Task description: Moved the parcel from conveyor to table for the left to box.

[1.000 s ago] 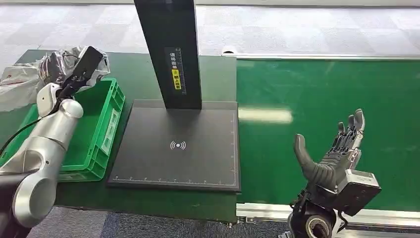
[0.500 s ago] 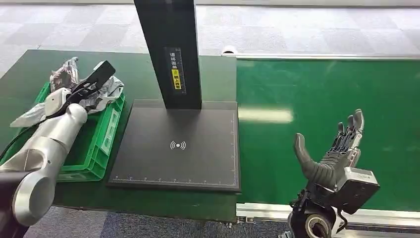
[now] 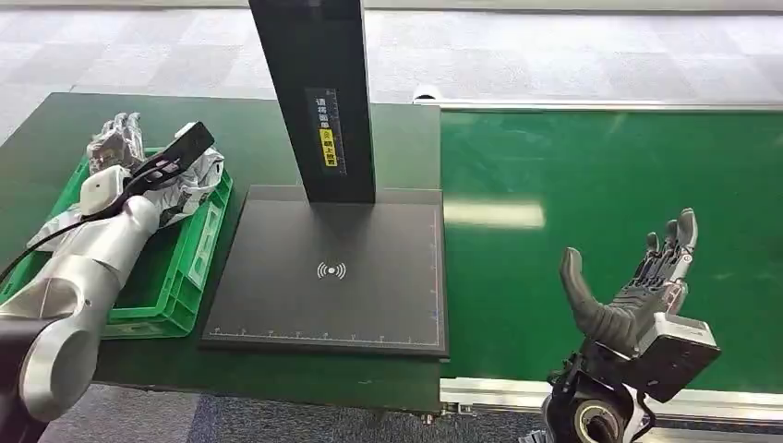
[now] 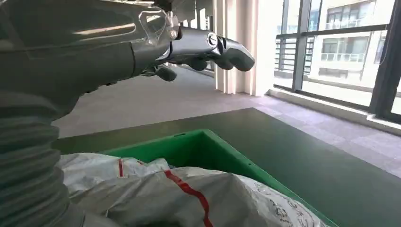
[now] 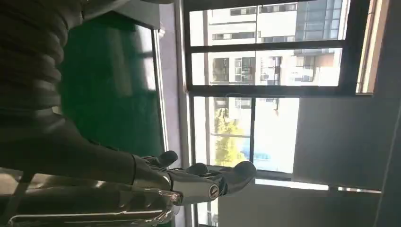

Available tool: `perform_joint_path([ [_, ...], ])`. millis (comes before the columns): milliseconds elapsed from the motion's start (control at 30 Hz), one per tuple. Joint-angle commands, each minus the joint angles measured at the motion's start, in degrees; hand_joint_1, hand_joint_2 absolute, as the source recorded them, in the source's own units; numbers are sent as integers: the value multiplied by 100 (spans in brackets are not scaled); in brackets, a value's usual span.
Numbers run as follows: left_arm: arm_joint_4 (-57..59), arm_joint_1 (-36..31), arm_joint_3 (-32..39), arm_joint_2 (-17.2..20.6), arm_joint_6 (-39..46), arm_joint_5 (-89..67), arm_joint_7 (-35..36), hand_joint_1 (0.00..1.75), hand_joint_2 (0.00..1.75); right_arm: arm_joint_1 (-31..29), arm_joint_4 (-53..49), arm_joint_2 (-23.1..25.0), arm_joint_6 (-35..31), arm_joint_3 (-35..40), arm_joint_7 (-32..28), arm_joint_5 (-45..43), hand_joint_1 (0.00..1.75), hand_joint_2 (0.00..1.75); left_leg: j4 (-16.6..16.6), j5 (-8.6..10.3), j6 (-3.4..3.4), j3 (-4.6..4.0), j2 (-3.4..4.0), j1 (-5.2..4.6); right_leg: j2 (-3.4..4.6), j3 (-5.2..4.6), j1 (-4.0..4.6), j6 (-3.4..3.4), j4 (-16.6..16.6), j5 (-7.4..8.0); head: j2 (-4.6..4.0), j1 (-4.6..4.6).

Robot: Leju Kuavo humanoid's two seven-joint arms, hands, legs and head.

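Note:
The parcel (image 3: 189,180), a crumpled grey-white plastic bag with red markings, lies in the green crate (image 3: 198,249) at the table's left end. My left hand (image 3: 171,157) hovers just above it with fingers stretched out and nothing in them. In the left wrist view the hand (image 4: 203,45) is clear of the parcel (image 4: 189,198), which fills the crate (image 4: 198,142) below. My right hand (image 3: 637,286) stands open, palm up, over the near edge of the green conveyor (image 3: 591,175); its fingers (image 5: 198,182) are spread and hold nothing.
A black scanner pad (image 3: 332,277) with a tall black post (image 3: 314,92) sits between the crate and the conveyor. The dark green table (image 3: 406,138) ends just beyond the crate. Grey tiled floor lies behind.
My left arm swung right and lowered the parcel from beyond the crate's left side into the crate, and the hand now stands free above it. My right hand shifted slightly right.

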Motion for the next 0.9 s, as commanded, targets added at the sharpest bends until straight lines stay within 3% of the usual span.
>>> perform_joint_path([
  [33, -139, 45, 1423, -308, -20, 1864, -1351, 0, 175, 13, 86, -107, -48, -201, -5, 14, 0, 175, -3, 2, 5, 3, 0, 2, -10, 6, 4, 0, -8, 2, 0, 0],
  [67, -147, 53, 1422, -324, -11, 1867, -1353, 0, 175, 24, 88, -111, -45, -201, -7, 15, 0, 175, -3, 3, 5, 1, -8, 2, -18, 8, 3, 1, -8, 1, 0, 0],
  [100, -516, 176, 2176, -550, -214, 2884, -2052, 0, 175, 55, 87, -90, -40, -221, -12, 25, 0, 175, 0, 1, 3, -1, -5, 2, -11, 2, 2, 0, -4, 1, 0, 2],
  [167, -1707, 786, 2565, -836, -1072, 4350, -2979, 0, 175, 117, 146, -48, 24, -291, -27, 70, 0, 175, 0, 2, 4, -2, -10, 2, -18, 4, 3, 1, -6, 0, 0, 2],
  [233, -3862, 2027, 2050, -986, -1911, 6229, -2950, 0, 175, 202, 169, 1, 151, -367, -29, 143, 0, 175, -8, 4, 6, 5, -9, 0, -19, 10, 1, 2, -13, 2, 0, 2],
  [267, -4600, 2549, 1699, -893, -2000, 6897, -2801, 0, 0, 238, 179, 28, 190, -400, -14, 168, 0, 175, -18, 6, 6, 13, -9, -3, -18, 16, -1, 2, -21, 3, 0, -2],
  [300, -5266, 3062, 1427, -839, -1990, 7340, -2873, 0, 0, 301, 171, 74, 201, -454, 1, 176, 0, 175, -20, 6, 8, 15, -10, -3, -21, 20, -1, 3, -25, 3, 0, 2],
  [333, -5976, 3666, 1055, -795, -1500, 7101, -3107, 0, 175, 431, 117, 120, 202, -531, 4, 186, 0, 175, -30, 1, 8, 33, 17, -9, 6, 25, -8, 3, -30, 4, 0, -2],
  [400, -6519, 4200, 609, -786, -832, 6551, -3242, 0, 175, 602, 5, 156, 206, -604, -9, 233, 0, 175, -40, -5, 9, 48, 41, -15, 29, 34, -13, 2, -36, 3, 0, -4],
  [567, -6853, 4598, 400, -829, -512, 6328, -3425, 0, 175, 685, -21, 124, 311, -591, 62, 320, 0, 175, -4, -23, 5, 5, 31, -4, 27, -7, -4, 2, -9, -8, 0, 0],
  [600, -7397, 5298, 286, -1066, -467, 6280, -3464, 0, 175, 744, 37, 110, 381, -573, 105, 394, 0, 175, -8, -22, 7, 9, 20, -4, 11, 4, -3, 5, -15, -12, 0, 0],
  [633, -7519, 5887, 129, -1206, -802, 6416, -2838, 0, 175, 833, 292, 75, 599, -523, 884, 467, 0, 175, -10, -21, 7, 4, 16, -7, 13, -2, -6, 6, -15, -10, 0, 0],
  [700, -7423, 6271, -5, -1310, -665, 6358, -3203, 0, 175, 964, 476, 123, 604, -554, 662, 459, 0, 175, -42, -25, 12, 49, 40, -15, 38, 36, -13, 11, -44, -7, 0, 0],
  [733, -7210, 6777, -206, -1520, -919, 6781, -3450, 0, 175, 1032, 826, 146, 679, -520, 424, 332, 0, 175, -24, -26, 9, 25, 36, -14, 34, 14, -13, 9, -24, -9, 0, 0],
  [800, -6535, 7119, -795, -1891, -738, 6769, -3681, 0, 175, 985, 1108, 196, 754, -447, 340, 276, 0, 175, -53, -35, 15, 79, 47, -22, 39, 65, -21, 13, -54, -13, 0, 0],
  [833, -6153, 7092, -1212, -1769, -700, 7180, -3725, 0, 175, 926, 1128, 185, 844, -355, 379, 263, 0, 175, -30, -34, 11, 41, 36, -17, 30, 31, -17, 14, -33, -17, 0, 0],
  [900, -5995, 7040, -1417, -1686, -562, 7328, -3818, 0, 175, 908, 1105, 168, 875, -304, 458, 290, 0, 175, -29, -43, 18, 46, 35, -21, 28, 39, -22, 19, -35, -23, 0, -2],
])
